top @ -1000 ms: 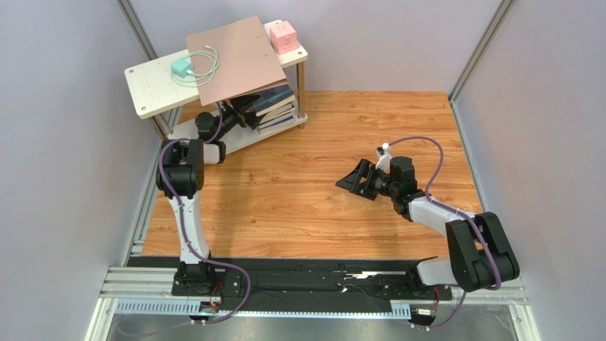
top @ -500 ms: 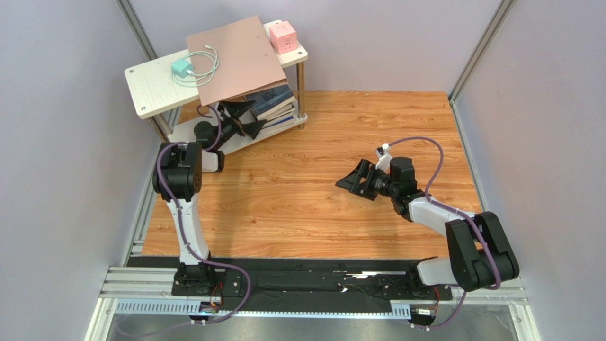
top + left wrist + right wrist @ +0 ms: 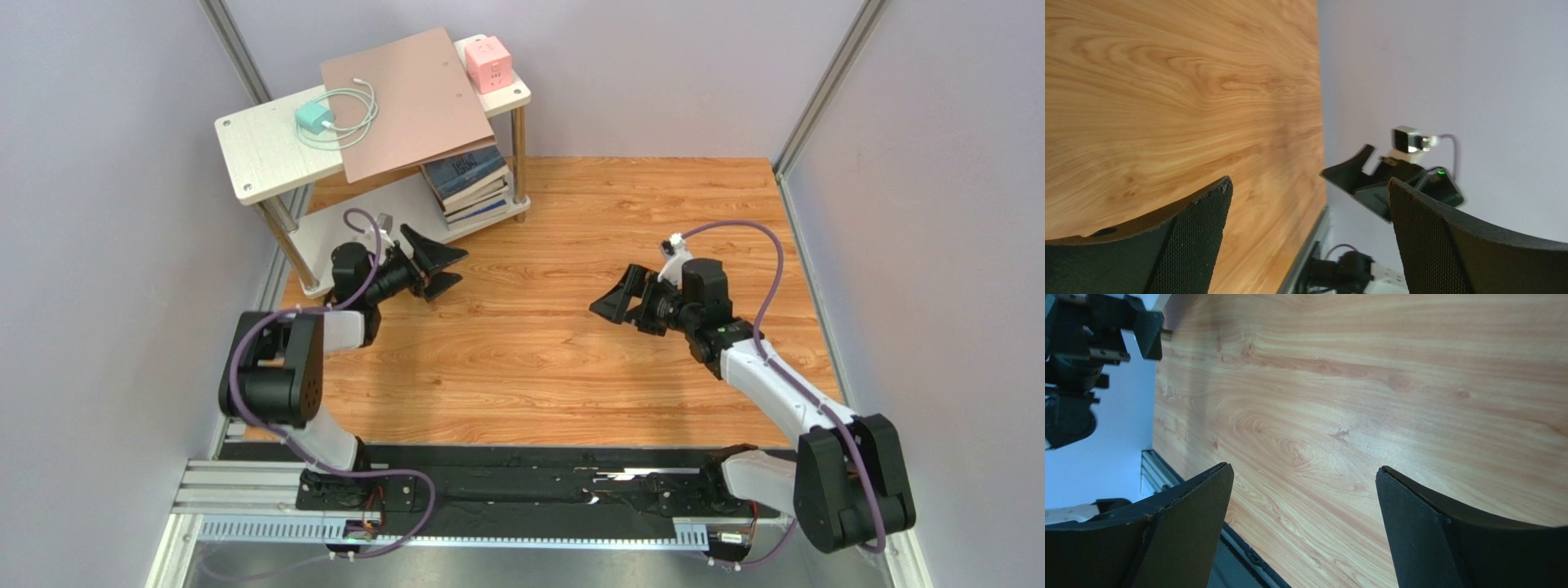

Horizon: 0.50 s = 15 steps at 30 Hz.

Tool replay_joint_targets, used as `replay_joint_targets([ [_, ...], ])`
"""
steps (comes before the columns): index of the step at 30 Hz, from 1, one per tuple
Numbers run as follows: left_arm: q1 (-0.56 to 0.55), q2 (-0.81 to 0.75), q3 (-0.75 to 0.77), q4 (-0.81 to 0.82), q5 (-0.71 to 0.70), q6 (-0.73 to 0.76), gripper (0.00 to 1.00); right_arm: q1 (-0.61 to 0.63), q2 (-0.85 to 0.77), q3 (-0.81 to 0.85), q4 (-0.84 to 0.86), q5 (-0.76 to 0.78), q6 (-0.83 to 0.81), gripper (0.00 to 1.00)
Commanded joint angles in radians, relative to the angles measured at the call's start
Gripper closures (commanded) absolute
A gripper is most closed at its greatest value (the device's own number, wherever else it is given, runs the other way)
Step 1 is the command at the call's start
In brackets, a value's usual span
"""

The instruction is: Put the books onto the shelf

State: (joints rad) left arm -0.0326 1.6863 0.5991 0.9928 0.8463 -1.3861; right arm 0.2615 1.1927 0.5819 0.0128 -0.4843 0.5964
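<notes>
Books (image 3: pixel 470 181) lie stacked on the lower tier of the shelf (image 3: pixel 258 147); treat them as probably light, flexible and slick, and grip at the spine edge, noting the left gripper (image 3: pixel 444 267) near the shelf and the right gripper (image 3: pixel 613 297) well apart from it, both with jaws spread and empty.

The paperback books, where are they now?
The paperback stack lies on the lower board of the whitish shelf, right end, under the pinkish-brown board, upper left in the top view.

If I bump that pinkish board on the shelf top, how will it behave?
Probably stiff: the board lies flat though a corner juts past the shelf edge. Looks thin and light, so a bump could slide or tip it off.
</notes>
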Motion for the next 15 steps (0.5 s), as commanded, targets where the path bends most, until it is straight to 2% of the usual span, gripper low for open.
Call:
replay_joint_targets([
  [1,-0.088,-0.244,0.083,-0.835,-0.299,0.695,0.0,0.005,-0.085,0.108,-0.245,0.168,-0.112,0.04],
  [3,-0.147,-0.34,0.151,-1.094,-0.479,0.821,0.0,0.005,-0.102,0.125,-0.293,0.257,-0.129,0.04],
  [4,-0.183,-0.367,0.163,-1.14,-0.591,0.841,0.0,0.007,-0.114,0.133,-0.312,0.282,-0.133,0.03],
  [6,-0.196,-0.44,0.172,-1.222,-0.659,0.864,0.0,0.005,-0.125,0.141,-0.35,0.352,-0.142,0.03],
  [11,-0.213,-0.585,0.148,-1.335,-0.835,0.891,0.0,0.005,-0.159,0.15,-0.435,0.49,-0.176,0.01],
  [13,-0.228,-0.648,0.142,-1.356,-0.907,0.906,0.0,0.01,-0.189,0.151,-0.465,0.59,-0.176,0.0],
  [15,-0.233,-0.698,0.14,-1.385,-0.937,0.932,0.0,0.013,-0.237,0.147,-0.471,0.642,-0.173,0.0],
])
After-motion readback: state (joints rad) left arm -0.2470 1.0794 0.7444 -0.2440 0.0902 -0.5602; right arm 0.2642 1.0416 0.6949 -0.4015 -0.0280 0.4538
